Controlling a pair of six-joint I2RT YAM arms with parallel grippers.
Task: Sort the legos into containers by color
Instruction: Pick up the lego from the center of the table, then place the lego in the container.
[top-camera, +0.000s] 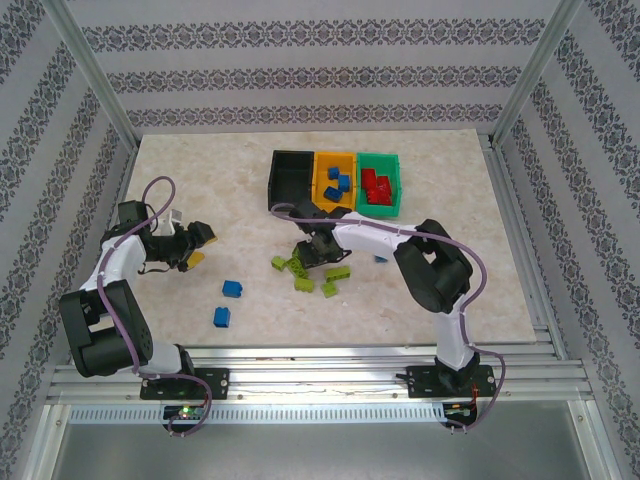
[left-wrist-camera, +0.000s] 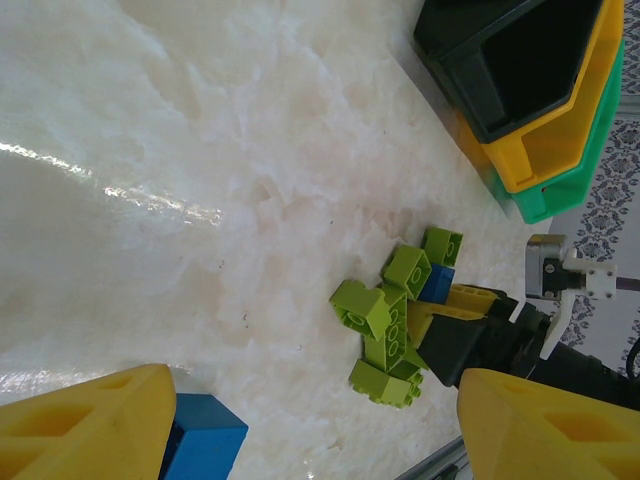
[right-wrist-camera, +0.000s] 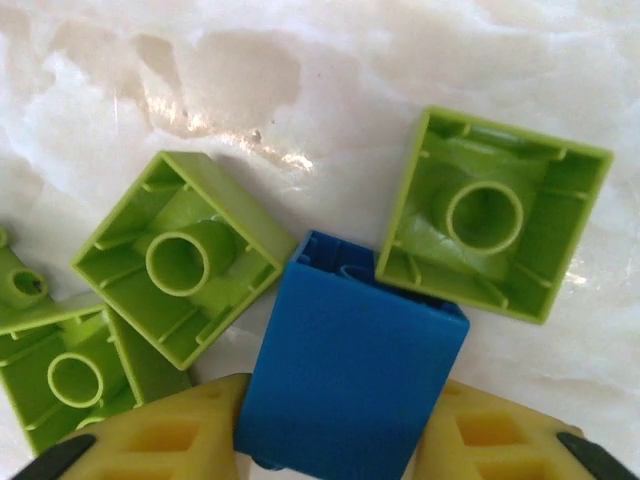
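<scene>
Right gripper (right-wrist-camera: 335, 435): clenched on a blue brick (right-wrist-camera: 350, 365), with 1 yellow pad (right-wrist-camera: 160, 440) on each of 2 opposite sides; the brick sits at the fingertips, low over the table.
Held brick: plain glossy blue, 1 smooth wall facing the wrist camera, its ribbed hollow edge pointing away from the fingers.
Green bricks (top-camera: 300, 266): lime, in a loose cluster around the right gripper's fingertips. Those nearest lie hollow side up, each showing a round tube inside. 1 lies just left of the held brick and 1 just right of it.
Left gripper (top-camera: 198, 243): released, its yellow fingers spread wide and holding nothing, well apart from the cluster.
Loose blue bricks (top-camera: 233, 288): 3 on the table, 2 between the grippers and nearer the left one, lying apart from each other, and 1 by the right arm.
Bins: 3 in a row beyond the right gripper, side by side.
Black bin (top-camera: 292, 185): its dark floor shows.
Yellow bin (top-camera: 335, 153): holds several sorted blue bricks (top-camera: 338, 182).
Green bin (top-camera: 378, 156): holds several red bricks (top-camera: 377, 187).
Table (top-camera: 200, 170): pale cream marbled top, glossy, with streaks of glare.
Room: striped patterned wallpaper (top-camera: 300, 60) on all sides, and metal frame posts (top-camera: 95, 90) at the corners.
</scene>
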